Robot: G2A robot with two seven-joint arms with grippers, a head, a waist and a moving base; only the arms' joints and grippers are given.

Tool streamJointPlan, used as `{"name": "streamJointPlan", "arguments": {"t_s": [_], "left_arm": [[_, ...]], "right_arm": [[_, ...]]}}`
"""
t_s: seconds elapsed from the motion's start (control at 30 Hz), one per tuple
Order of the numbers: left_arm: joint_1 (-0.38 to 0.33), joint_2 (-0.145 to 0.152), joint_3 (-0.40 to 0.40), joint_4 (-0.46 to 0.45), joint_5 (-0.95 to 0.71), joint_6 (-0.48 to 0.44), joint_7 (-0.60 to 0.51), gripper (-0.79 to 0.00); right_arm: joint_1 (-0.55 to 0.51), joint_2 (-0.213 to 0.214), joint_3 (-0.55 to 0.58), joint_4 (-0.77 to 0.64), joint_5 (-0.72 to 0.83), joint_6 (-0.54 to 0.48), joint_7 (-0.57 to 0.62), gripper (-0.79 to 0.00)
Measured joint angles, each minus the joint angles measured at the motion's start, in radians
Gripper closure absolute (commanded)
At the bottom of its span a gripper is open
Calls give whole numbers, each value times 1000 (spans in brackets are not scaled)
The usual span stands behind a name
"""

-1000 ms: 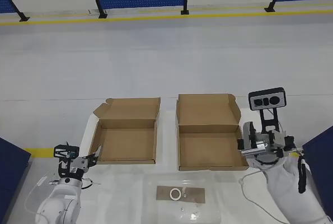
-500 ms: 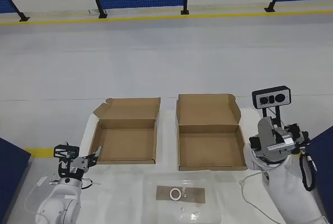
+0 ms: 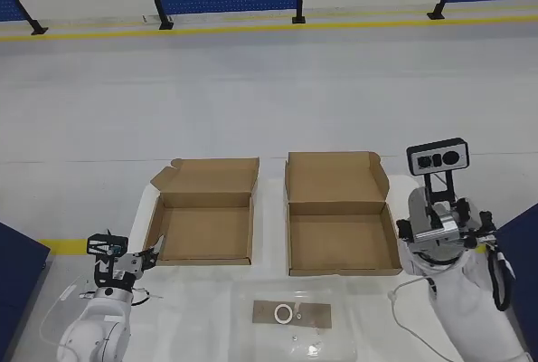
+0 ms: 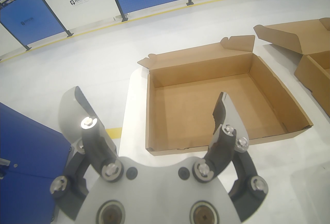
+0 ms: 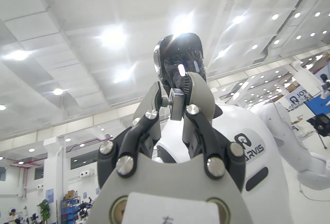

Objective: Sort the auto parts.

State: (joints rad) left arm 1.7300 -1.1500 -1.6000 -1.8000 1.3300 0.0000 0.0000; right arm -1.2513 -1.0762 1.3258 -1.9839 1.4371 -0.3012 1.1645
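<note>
My right gripper [image 5: 174, 89] points up toward the robot's head and is shut on a small grey metal part [image 5: 176, 106] with a round stud on its side. In the top view that gripper [image 3: 437, 226] hovers just beyond the right edge of the right cardboard box [image 3: 342, 242]. My left gripper [image 4: 152, 106] stands open with nothing between its fingers, close to the near-left corner of the left cardboard box [image 4: 227, 96]. The top view puts it [image 3: 155, 246] beside the left box [image 3: 205, 232]. Both boxes look bare inside.
A brown card strip [image 3: 316, 314] carrying a pale ring [image 3: 284, 314] lies on a clear plastic sheet at the table's front middle, with small bits [image 3: 312, 347] nearby. Blue panels stand at both table sides. A cable [image 3: 404, 308] trails by the right arm.
The right wrist has turned and shifted right, away from the right box's edge, then settled slightly back. The left arm has stayed still.
</note>
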Motion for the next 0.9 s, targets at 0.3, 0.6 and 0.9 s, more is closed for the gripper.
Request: {"name": "streamJointPlan", "arguments": {"t_s": [0.3, 0.6, 0.9], "left_arm": [[0, 0, 0, 0, 0, 0, 0, -785], [0, 0, 0, 0, 0, 0, 0, -785], [0, 0, 0, 0, 0, 0, 0, -785]], "right_arm": [[-78, 12, 119, 68, -177, 55, 32, 0], [-197, 22, 237, 60, -315, 37, 41, 0], [-198, 25, 247, 54, -350, 47, 21, 0]]}}
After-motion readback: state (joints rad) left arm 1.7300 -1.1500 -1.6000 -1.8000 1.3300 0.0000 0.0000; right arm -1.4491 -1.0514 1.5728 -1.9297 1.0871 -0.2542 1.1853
